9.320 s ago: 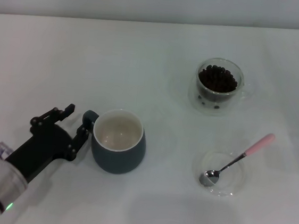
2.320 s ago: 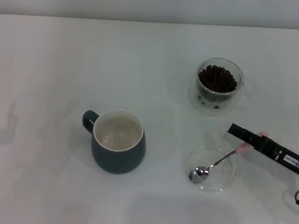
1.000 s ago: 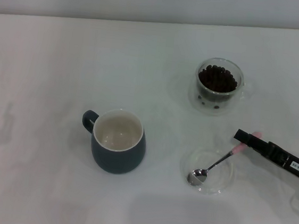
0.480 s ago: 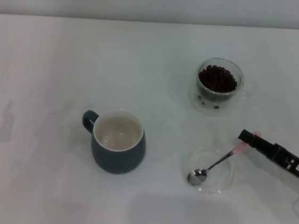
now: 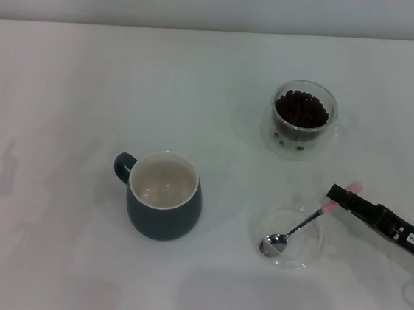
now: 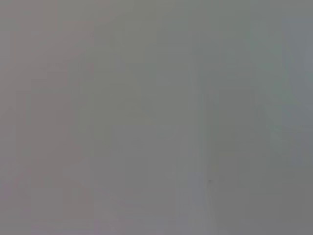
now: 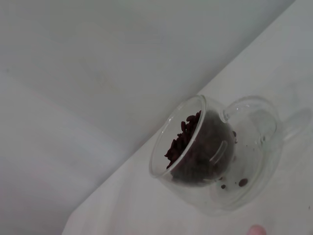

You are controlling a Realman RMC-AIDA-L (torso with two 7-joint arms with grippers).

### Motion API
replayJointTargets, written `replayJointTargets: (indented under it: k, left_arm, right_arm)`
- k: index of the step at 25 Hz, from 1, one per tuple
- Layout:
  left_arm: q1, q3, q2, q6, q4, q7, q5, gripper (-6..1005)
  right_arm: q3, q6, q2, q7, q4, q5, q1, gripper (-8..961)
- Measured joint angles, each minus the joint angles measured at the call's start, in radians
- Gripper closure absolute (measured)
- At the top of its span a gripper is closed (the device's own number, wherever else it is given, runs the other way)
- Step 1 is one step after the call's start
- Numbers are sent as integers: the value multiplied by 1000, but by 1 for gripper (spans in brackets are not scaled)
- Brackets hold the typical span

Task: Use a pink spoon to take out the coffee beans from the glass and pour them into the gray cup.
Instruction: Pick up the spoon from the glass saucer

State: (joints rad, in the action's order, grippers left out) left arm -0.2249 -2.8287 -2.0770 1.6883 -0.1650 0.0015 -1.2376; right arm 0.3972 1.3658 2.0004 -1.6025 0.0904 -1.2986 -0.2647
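The pink spoon lies with its metal bowl in a shallow clear dish and its pink handle end sticking out over the rim. My right gripper comes in from the right, and its dark tip lies across that handle. The handle tip also shows in the right wrist view. Behind the dish stands the glass, which holds a heap of coffee beans. The gray cup stands to the left with nothing in its cream inside. My left gripper is out of view.
All of this rests on a white table with a pale wall behind it. The left wrist view shows only a plain grey surface. The cup's loop handle points left.
My right gripper has slid slightly right and toward the front over the last second, while the spoon's bowl stayed in the dish. Earlier, the left arm left the view and the dish and spoon shifted left.
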Motion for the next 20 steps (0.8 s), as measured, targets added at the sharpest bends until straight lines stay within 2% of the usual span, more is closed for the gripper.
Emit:
replayJointTargets:
  k: [20]
  left_arm:
    - [-8, 0, 0, -6, 13, 0, 0, 553]
  right_arm:
    - [-11, -9, 1, -14, -20, 1, -3, 527]
